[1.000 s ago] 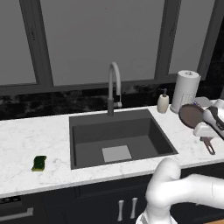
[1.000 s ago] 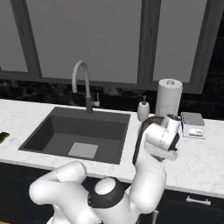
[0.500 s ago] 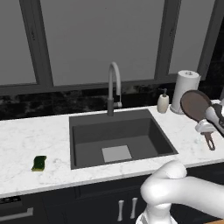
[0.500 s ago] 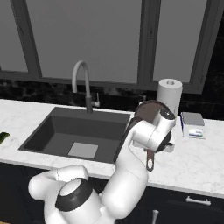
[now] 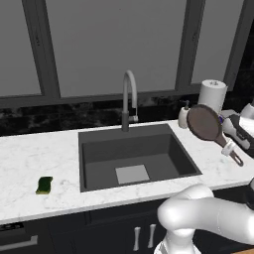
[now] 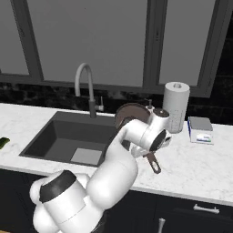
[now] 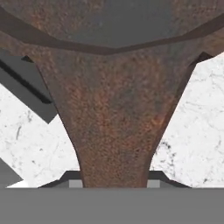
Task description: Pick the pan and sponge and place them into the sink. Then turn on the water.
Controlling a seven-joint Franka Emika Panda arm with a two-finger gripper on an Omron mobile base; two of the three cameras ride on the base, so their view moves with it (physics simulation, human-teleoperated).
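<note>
My gripper is shut on the pan's handle, holding the dark-brown pan in the air, tilted on edge above the counter just right of the sink. From the right base, the pan hangs over the sink's right rim, its handle end poking out below my hand. The rusty handle runs up from between the fingertips in the hand view. The green sponge lies on the counter left of the sink, and the sponge is at the picture's edge. The gooseneck faucet stands behind the basin; no water runs.
A paper towel roll and a white soap bottle stand at the back right of the counter. A small white box sits right of the towel roll. Dark windows back the counter.
The arm has swung left, carrying the pan from the right counter toward the sink's right edge. The pan has tilted, its handle now slanting down to the right. Sponge unmoved.
</note>
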